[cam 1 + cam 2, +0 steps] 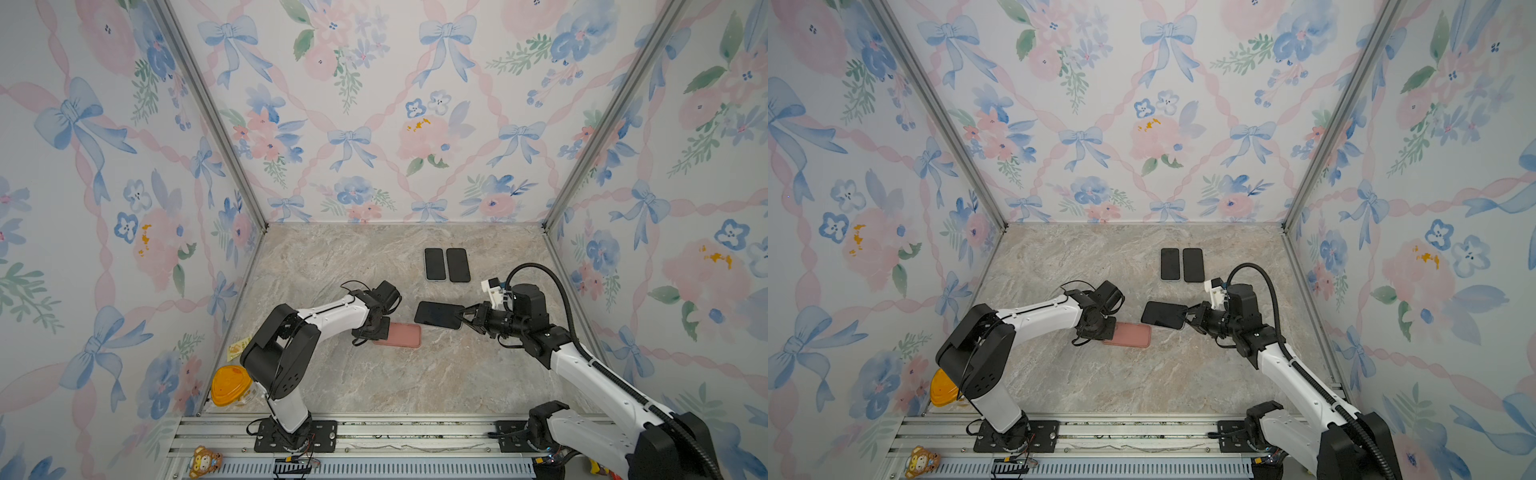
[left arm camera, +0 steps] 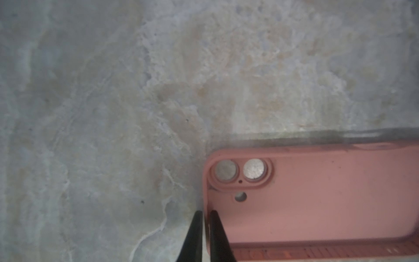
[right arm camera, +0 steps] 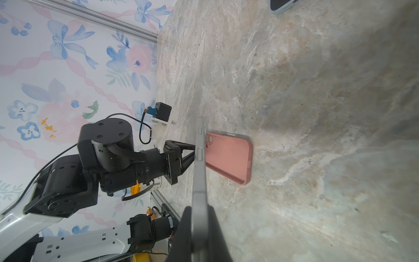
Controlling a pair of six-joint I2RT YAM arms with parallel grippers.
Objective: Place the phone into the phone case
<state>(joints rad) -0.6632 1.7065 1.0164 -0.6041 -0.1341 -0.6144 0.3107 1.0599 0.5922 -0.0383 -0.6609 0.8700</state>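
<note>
A pink phone case lies open side up on the marble table. My left gripper is shut on the rim of its short end, near the camera cutouts, one finger inside the case and one outside. My right gripper is shut on one end of a black phone. It holds the phone off the table, just behind and to the right of the case. In the right wrist view the phone shows edge-on, with the case beyond it.
Two more black phones lie side by side at the back right. An orange-lidded jar and a yellow packet sit by the left wall. A small bear toy lies on the front rail. Floral walls enclose three sides.
</note>
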